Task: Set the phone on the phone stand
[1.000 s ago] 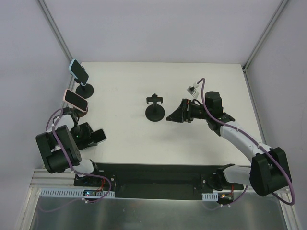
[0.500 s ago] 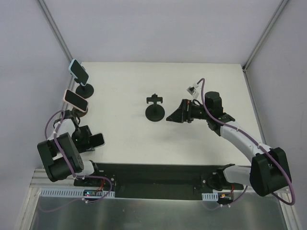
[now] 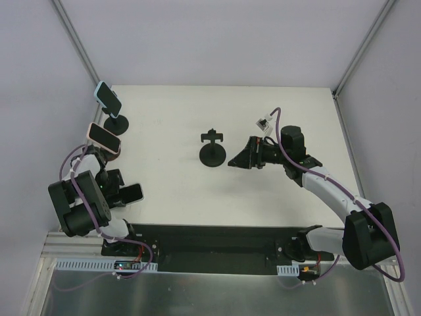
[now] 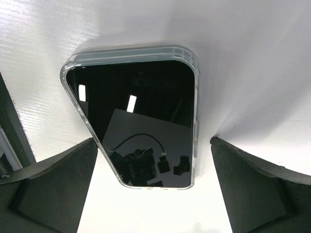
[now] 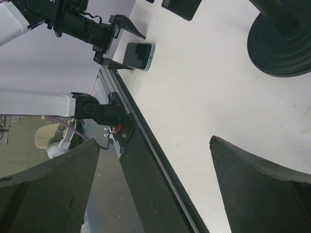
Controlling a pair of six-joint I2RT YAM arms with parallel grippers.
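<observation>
My left pincer (image 4: 153, 144) gapes wide, fingers either side of the black-screened phone in a clear case (image 4: 141, 126), seemingly not touching it. The phone lies flat on the white table (image 3: 276, 112) (screen up), well left of the black round-based phone stand (image 3: 212, 153). My right pincer (image 5: 154, 143), also wide, hangs just right of that stand.

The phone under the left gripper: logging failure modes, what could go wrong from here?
The phone lies flat, skewed under the open left gripper; closing may pinch corners and slip. It sits near the front edge of the table; a nudge might push it off. The right gripper sits close to the empty stand, crowding placement.
</observation>
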